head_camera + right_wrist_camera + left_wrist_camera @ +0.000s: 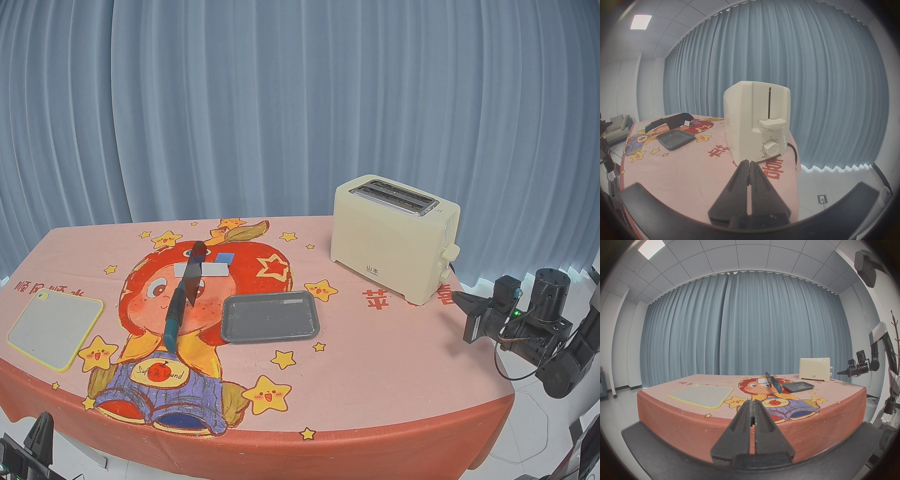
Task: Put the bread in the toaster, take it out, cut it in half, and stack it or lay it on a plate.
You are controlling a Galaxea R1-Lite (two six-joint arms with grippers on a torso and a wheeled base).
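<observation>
A cream toaster (394, 237) stands at the table's back right, its two top slots dark. Its lever (772, 123) sits just above the dial. A grey tray (270, 317) serving as the plate lies mid-table. A knife (184, 294) with a teal handle leans on a white rest (212, 269) left of the tray. My right gripper (456, 296) hovers off the table's right edge, shut, pointing at the toaster's lever end (756, 122). My left gripper (753, 404) is shut and empty, low before the table's front left corner (42, 420).
A light cutting board (53, 327) with a yellow-green rim lies at the table's left. The table wears a pink cartoon cloth (375, 375) with open room at front right. A blue curtain hangs behind. The toaster's cord (794, 153) runs down its far side.
</observation>
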